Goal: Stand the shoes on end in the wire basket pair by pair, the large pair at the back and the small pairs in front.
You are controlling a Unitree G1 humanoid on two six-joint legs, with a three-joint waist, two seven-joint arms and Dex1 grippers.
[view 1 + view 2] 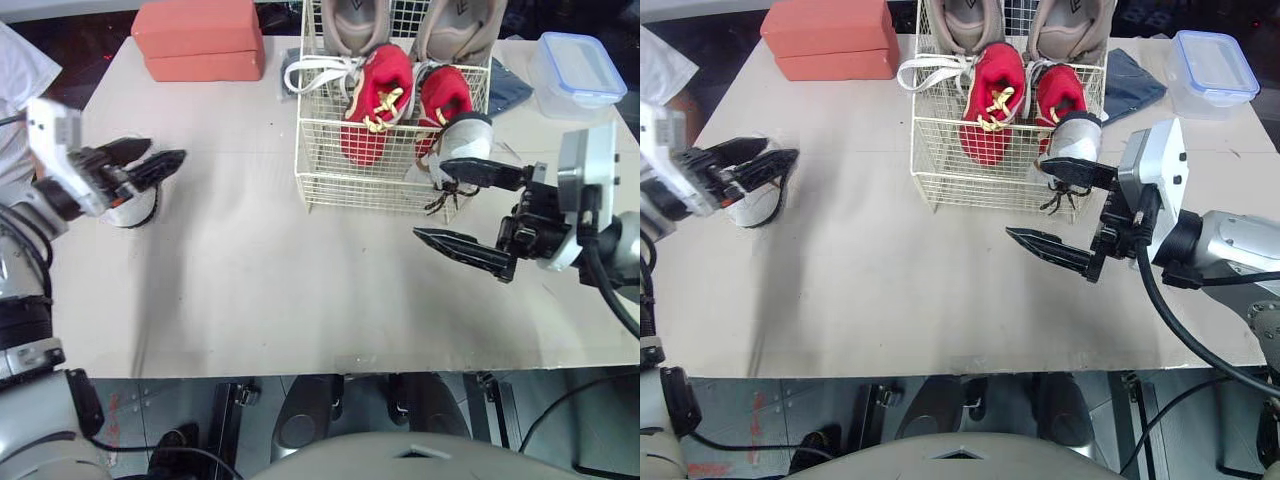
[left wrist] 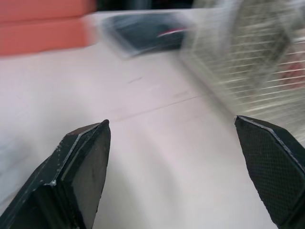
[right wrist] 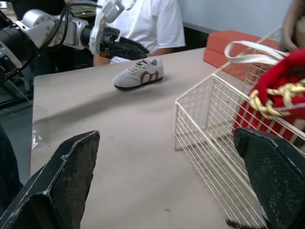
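Wire basket (image 1: pixel 318 160): large grey pair (image 1: pixel 357 22) on end at back, red pair (image 1: pixel 382 92) in front, matching required order. Small white shoe (image 1: pixel 466 135) on end at front-right corner; inside or just outside wire cannot be confirmed. Right gripper (image 1: pixel 428 198) beside it, fingers spread, empty. Mate shoe (image 3: pixel 140 74) on its sole on table (image 1: pixel 250 290), well apart. Left gripper (image 1: pixel 166 153) above it, fingers parted, empty; judged ready for pickup. Grey pair cut off at frame edge.
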